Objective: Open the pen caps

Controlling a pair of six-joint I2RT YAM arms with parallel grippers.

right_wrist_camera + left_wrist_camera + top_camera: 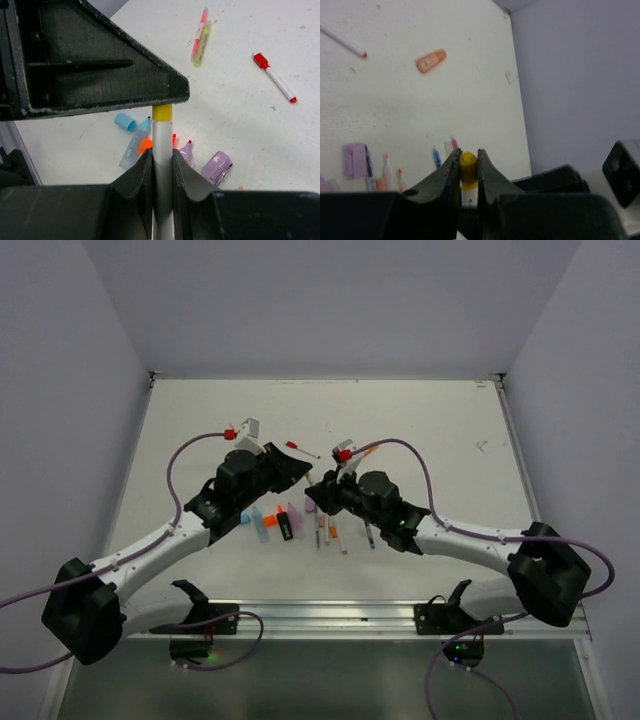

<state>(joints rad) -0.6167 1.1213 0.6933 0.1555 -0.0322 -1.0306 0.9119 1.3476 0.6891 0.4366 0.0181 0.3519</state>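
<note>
Gripping one thin pen (162,131) between both arms above the surface (420,430), I had my left tool (468,153) clamped on its yellow cap (468,161) and my right tool (161,151) clamped on the white barrel (163,142). Light, stiff, slick plastic, I judged; the tiny cap wanted a firm pinch and a straight pull, or it might slip.

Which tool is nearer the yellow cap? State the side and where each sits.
Left. The left tool is clamped on the yellow cap itself; the right tool grips the same pen's white barrel, beside the cap but off it.
</note>
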